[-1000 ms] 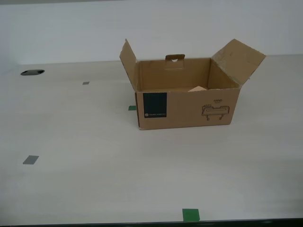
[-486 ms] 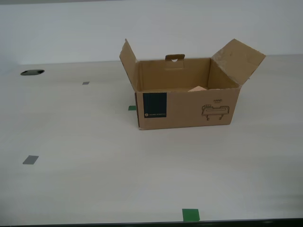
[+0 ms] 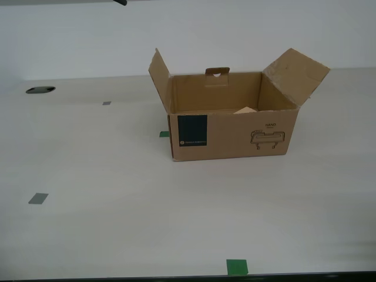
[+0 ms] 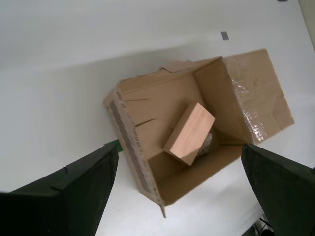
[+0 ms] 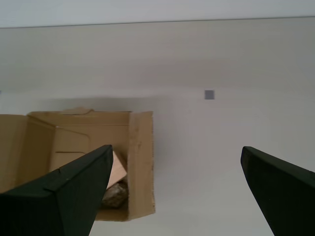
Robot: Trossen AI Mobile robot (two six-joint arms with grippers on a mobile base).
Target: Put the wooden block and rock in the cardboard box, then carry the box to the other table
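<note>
Both grippers — my first gripper [image 5: 174, 191] and my second gripper [image 4: 179, 189] — hang spread wide and empty above the cardboard box [image 3: 232, 136] on the tabletop [image 3: 106, 194], with the wooden block [image 4: 190, 132] and rock [image 4: 205, 144] inside, the second more directly overhead.

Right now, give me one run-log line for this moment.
box: on table, flaps open | block: inside box | rock: inside, beside block | first gripper: open, empty | second gripper: open, above box

box [image 3: 235, 138] front | dark blue label [image 3: 192, 130], small white print too tiny to read | line drawing [image 3: 265, 138] with a short word above it, blurry, can't make it out
</note>
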